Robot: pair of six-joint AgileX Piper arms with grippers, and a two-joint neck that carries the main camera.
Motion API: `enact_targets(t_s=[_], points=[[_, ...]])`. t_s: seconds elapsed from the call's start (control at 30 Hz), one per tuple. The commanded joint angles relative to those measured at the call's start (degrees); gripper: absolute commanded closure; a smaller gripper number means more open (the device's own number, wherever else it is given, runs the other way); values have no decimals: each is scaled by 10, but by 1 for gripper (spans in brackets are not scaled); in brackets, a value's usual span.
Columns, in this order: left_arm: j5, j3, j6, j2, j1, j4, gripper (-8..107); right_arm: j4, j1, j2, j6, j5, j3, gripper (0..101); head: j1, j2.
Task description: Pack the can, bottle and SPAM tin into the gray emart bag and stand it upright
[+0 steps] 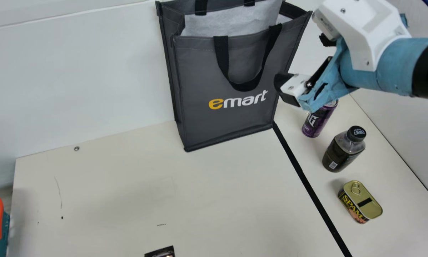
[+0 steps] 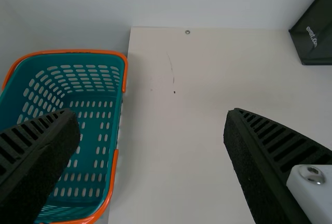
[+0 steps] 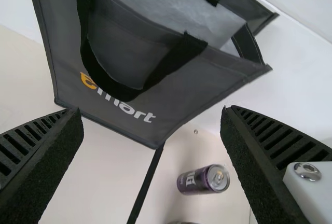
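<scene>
In the main view, the gray emart bag stands upright at the back of the tabletop, its mouth open to a pale lining and its black handles up at the top and hanging over the front. The store's name runs across the front in white letters with a yellow-orange first one. The can, bottle and SPAM tin are all outside the bag, past a black strip. The purple can stands farthest back, white lettering on its side. The bottle stands next, with pale print on its black cap and a small white code square on the dark label. The tin sits nearest, its name in yellow on the dark side, a black band on the gold lid beside the pull ring. The right gripper hangs in front of the bag's right side. A dark printed item is cut off at the near edge.

In the left wrist view, the left gripper is spread, nothing between its fingers, near the teal basket. Small pale lettering marks the bag's side.

In the right wrist view, the right gripper is spread wide, gripping nothing; the bag's lettering and the can are beyond it.
</scene>
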State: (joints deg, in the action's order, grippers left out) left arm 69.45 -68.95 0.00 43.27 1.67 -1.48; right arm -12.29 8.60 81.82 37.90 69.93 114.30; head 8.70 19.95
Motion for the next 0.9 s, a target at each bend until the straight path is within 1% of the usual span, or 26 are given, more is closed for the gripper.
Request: enact_targets(t_s=[0.0,0.47,0.87], points=[[0,0,0,0,0,0,9,0,-3,10,12,0,12,6,13,0],[0,0,0,0,0,0,9,-20,-22,76,90,0,81,6,13,0],[0,0,0,0,0,0,9,-46,-33,122,157,0,122,6,13,0]])
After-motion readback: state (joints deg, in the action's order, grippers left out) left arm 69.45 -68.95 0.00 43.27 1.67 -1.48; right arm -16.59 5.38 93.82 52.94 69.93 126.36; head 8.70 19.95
